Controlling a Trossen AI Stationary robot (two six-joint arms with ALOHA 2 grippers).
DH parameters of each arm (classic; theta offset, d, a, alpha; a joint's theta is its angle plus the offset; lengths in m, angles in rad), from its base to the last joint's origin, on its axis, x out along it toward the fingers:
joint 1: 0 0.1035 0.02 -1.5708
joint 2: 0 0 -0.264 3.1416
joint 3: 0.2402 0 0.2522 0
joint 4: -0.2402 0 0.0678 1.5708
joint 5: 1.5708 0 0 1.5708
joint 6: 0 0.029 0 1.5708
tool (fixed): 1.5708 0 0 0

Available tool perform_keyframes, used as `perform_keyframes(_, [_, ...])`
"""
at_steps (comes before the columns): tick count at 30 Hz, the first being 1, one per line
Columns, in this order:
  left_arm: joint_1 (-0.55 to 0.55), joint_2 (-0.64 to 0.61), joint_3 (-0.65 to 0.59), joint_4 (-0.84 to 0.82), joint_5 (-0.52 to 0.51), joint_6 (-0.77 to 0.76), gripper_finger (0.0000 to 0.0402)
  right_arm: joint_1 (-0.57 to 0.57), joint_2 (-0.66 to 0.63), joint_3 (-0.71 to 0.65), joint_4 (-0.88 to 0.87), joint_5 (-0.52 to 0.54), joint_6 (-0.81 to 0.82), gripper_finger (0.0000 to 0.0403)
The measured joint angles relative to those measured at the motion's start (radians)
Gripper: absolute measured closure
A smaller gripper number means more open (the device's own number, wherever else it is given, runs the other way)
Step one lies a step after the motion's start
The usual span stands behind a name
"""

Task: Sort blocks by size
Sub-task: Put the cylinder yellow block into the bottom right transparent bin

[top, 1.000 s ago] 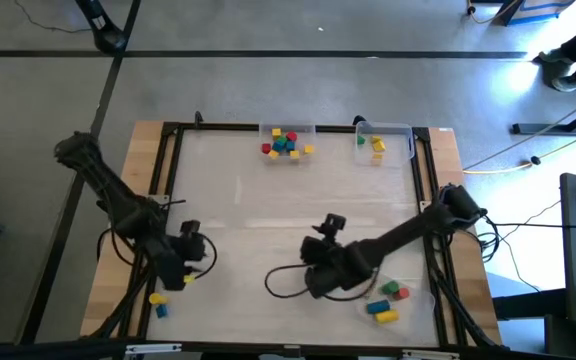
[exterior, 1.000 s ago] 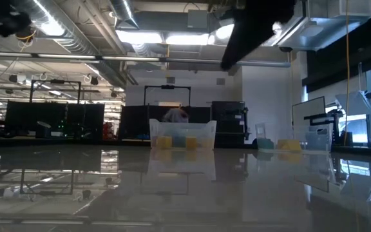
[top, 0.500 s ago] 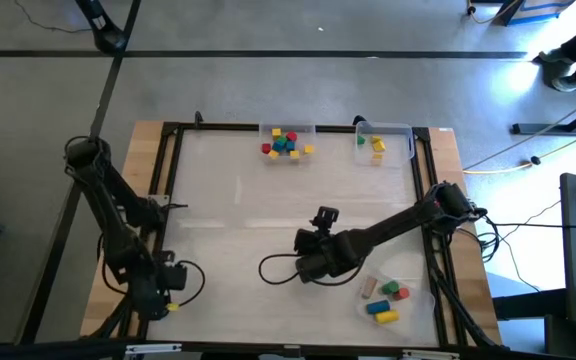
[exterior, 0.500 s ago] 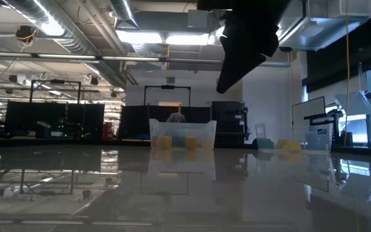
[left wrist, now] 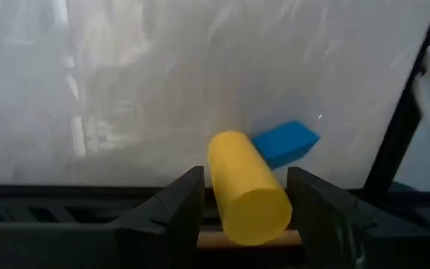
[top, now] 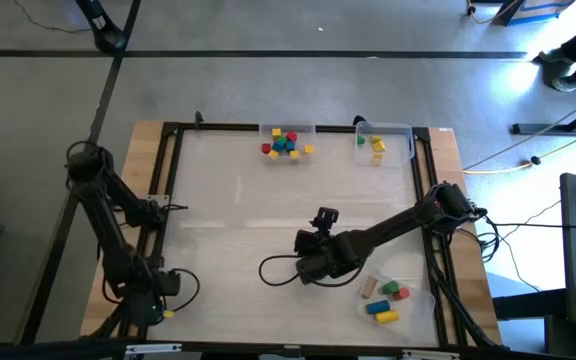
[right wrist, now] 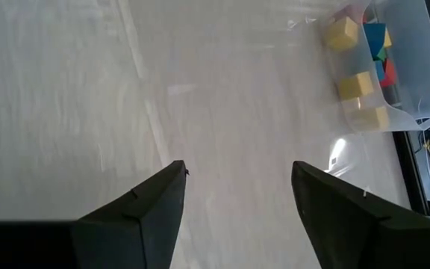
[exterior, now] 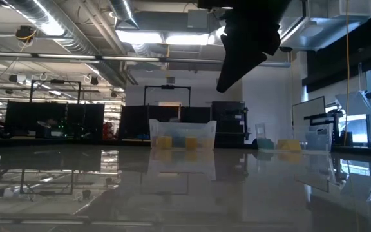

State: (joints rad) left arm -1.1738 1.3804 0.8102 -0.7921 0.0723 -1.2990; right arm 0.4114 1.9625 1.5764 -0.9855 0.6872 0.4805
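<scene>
Near the tabletop's front-left corner: our left gripper (left wrist: pixel 245 205) holds a yellow cylinder (left wrist: pixel 247 187), a blue block (left wrist: pixel 286 142) just behind.
Right gripper (right wrist: pixel 237 202): we hold it spread, empty, mid-table.
Blocks: two far-edge trays (top: pixel 286 130); front-right group (top: pixel 383 298).

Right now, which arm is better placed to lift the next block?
Left, probably. The left gripper sits at the table's near left corner with the yellow cylinder between its fingers, a blue block just beyond. The right gripper hangs open over bare table mid-table, nothing between its fingers.
</scene>
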Motion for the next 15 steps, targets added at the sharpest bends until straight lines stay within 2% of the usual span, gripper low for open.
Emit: perform_keyframes(15, [-0.029,0.051,-0.001,-0.003,0.014,-0.035,0.0229,0.000,0.000,0.000,0.000,0.000,0.000,0.0159])
